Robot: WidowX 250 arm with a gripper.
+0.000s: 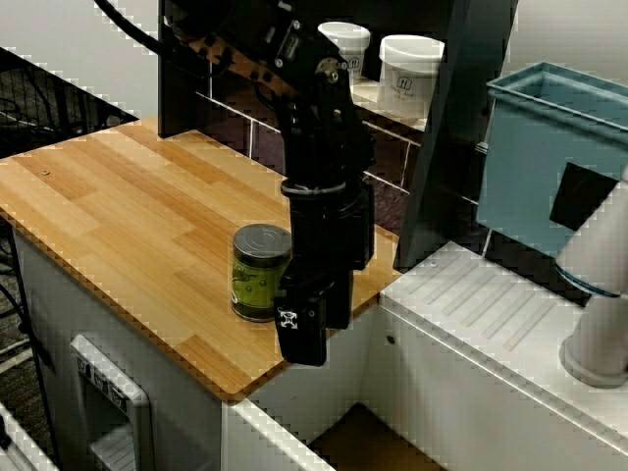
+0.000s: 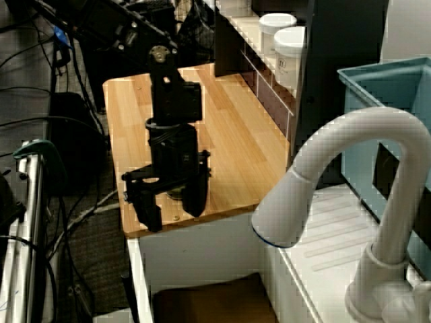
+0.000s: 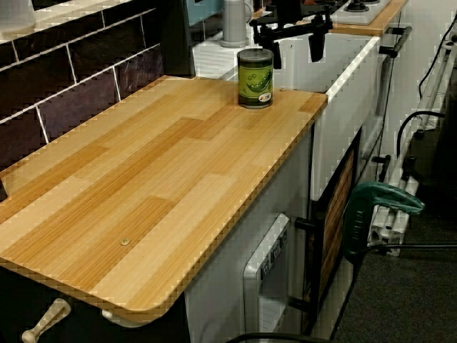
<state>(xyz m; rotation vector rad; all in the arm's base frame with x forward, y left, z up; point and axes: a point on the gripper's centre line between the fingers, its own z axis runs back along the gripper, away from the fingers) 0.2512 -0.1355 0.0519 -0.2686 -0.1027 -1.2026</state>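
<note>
The can (image 1: 261,273) has a green label with paler green figures and a dull silver lid; the gripper (image 2: 172,205) is black, with a small black-and-white marker on one finger; the counter (image 1: 128,206) is honey and tan wood in plank stripes; tiles (image 3: 78,100) dark maroon, pale grout; tubs (image 1: 409,74) white; bin (image 1: 535,167) teal with a black square; faucet (image 2: 350,141) pale grey.

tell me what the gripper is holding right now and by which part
Nothing is held. The gripper has its jaws spread wide with nothing between them, and the green can stands upright on the wooden counter beside it.
</note>
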